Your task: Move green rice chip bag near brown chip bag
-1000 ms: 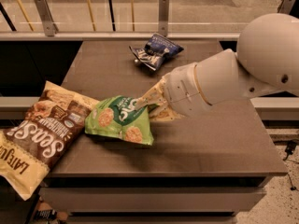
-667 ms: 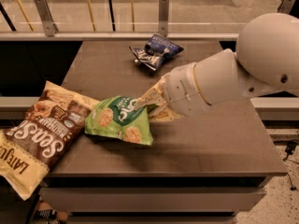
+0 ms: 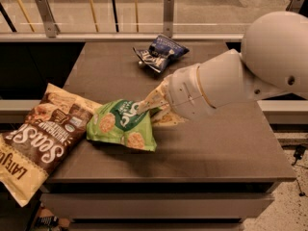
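Observation:
The green rice chip bag (image 3: pixel 121 124) lies on the dark table (image 3: pixel 211 148), its left edge touching the brown chip bag (image 3: pixel 41 138), which hangs over the table's left front corner. My gripper (image 3: pixel 150 106) reaches in from the right and sits at the green bag's upper right edge, with a finger on top of the bag. The arm's white body hides the rest of the gripper.
A small dark-blue snack bag (image 3: pixel 160 52) lies at the back of the table. A railing (image 3: pixel 168 13) runs behind the table. The arm's large white housing (image 3: pixel 269 57) covers the right rear of the table.

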You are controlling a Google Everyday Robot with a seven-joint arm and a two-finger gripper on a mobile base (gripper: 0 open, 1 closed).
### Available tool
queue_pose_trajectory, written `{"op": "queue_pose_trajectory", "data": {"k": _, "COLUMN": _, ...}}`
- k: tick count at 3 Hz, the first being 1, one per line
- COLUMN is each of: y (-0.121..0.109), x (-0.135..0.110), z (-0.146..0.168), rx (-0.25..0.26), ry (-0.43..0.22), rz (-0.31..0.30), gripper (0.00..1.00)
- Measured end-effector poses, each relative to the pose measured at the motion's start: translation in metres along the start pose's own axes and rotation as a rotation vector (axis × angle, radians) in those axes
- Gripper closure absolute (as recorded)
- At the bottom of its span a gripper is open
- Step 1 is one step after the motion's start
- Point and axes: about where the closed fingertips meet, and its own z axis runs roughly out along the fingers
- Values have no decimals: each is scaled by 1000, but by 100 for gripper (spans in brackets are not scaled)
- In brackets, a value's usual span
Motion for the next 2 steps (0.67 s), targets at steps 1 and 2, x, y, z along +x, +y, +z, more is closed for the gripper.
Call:
{"op": "queue_pose_trajectory", "data": {"k": 1, "y": -1, "x": -2, "z": 0, "rx": -2, "ry": 1, "rz": -4, "gripper": 13}}
{"op": "queue_pose_trajectory", "data": {"k": 2, "y": -2, "x": -4, "z": 0, "rx": -4, "ry": 2, "rz": -9, "gripper": 0}}
